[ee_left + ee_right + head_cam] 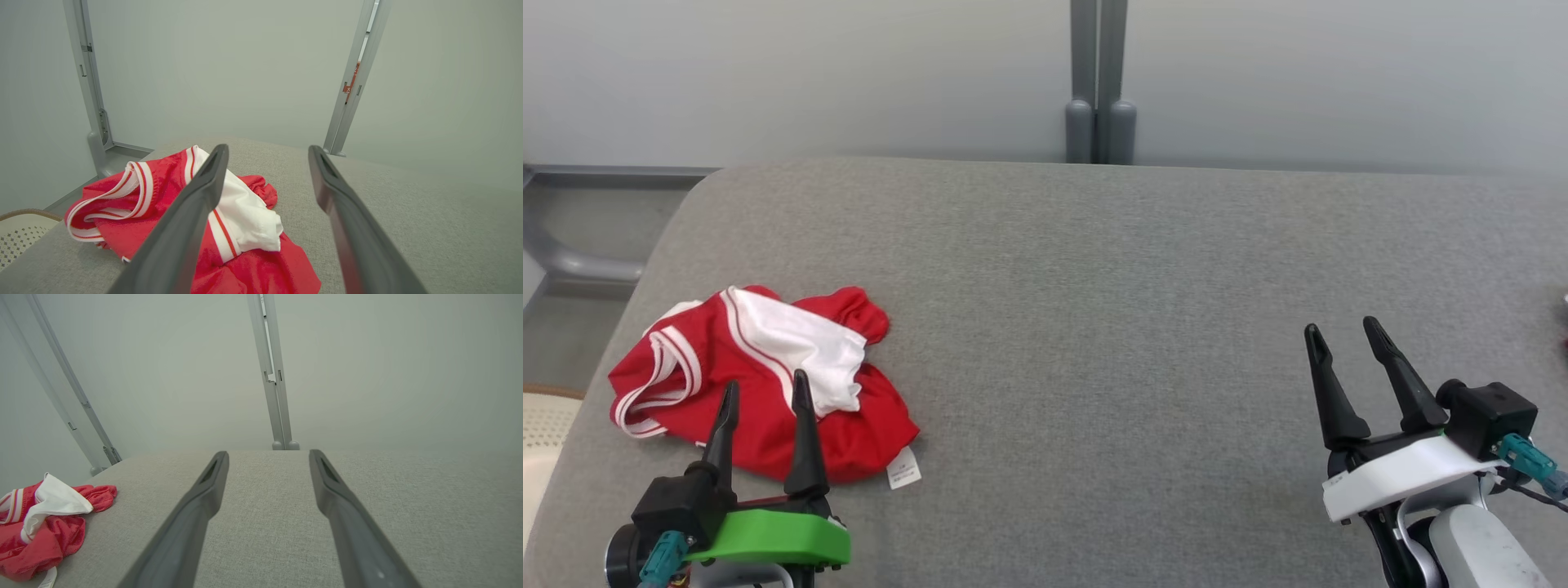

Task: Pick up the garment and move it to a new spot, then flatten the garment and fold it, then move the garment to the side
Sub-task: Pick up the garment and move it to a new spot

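A red garment [760, 384] with white trim and a white panel lies crumpled near the left edge of the grey table [1094, 327]. My left gripper [764, 392] stands open at the garment's near side, its fingers over the cloth with nothing between them. In the left wrist view the garment [245, 220] spreads beneath the open left gripper [267, 153]. My right gripper [1339, 333] is open far to the right over bare table. The right wrist view has the open right gripper [268, 455] over grey cloth and the garment [45, 526] at its lower left.
Behind the table, a grey post [1098, 82] rises against a pale wall. A woven cream basket [543, 433] sits off the table's left edge. A white label [903, 469] sticks out at the garment's near right corner. Bare table stretches between the grippers.
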